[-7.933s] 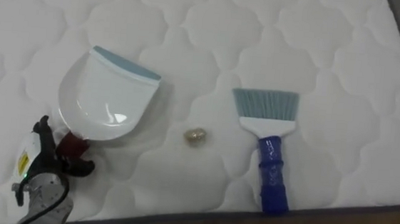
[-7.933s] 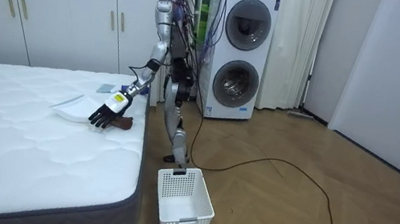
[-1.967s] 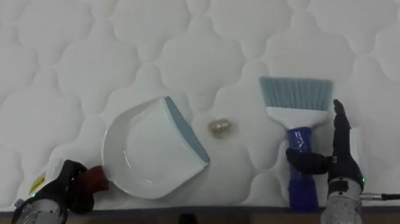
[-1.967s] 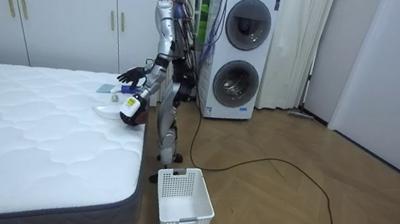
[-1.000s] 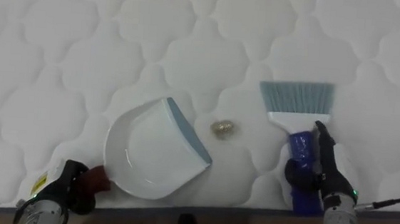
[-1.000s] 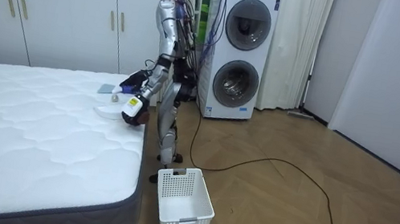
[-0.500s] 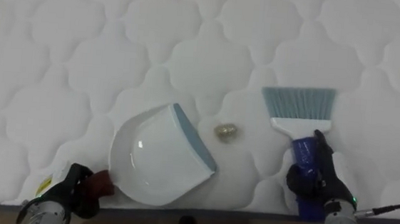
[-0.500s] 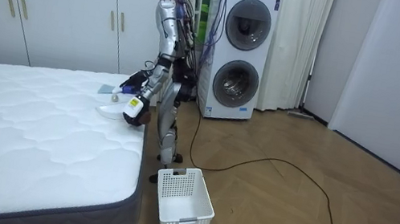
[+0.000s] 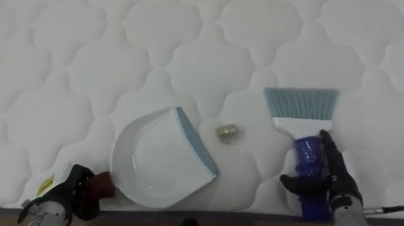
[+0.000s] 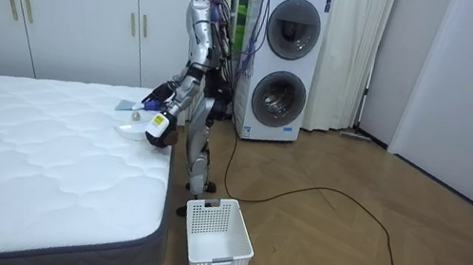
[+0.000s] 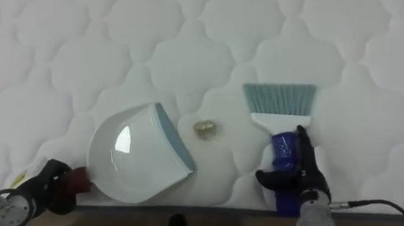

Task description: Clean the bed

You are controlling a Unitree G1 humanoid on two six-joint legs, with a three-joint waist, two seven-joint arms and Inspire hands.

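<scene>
Noted: right hand point(image 9: 332, 179) settled over blue-handled hand brush with pale bristles point(image 9: 301, 114), near right on white quilted mattress point(image 9: 193, 40); thumb newly splayed left, fingers nearly straight, no clasp yet; left hand point(image 9: 71, 193) curled round white plastic dustpan point(image 9: 156, 160) by its dark handle; small tan crumb point(image 9: 228, 133) between them; sweep not started.

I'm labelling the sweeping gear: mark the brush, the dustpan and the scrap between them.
brush point(image 9: 300, 104), left eye view, on its bristles
dustpan point(image 9: 151, 159), left eye view, on its white pan
scrap point(image 9: 228, 133), left eye view, on its middle
</scene>
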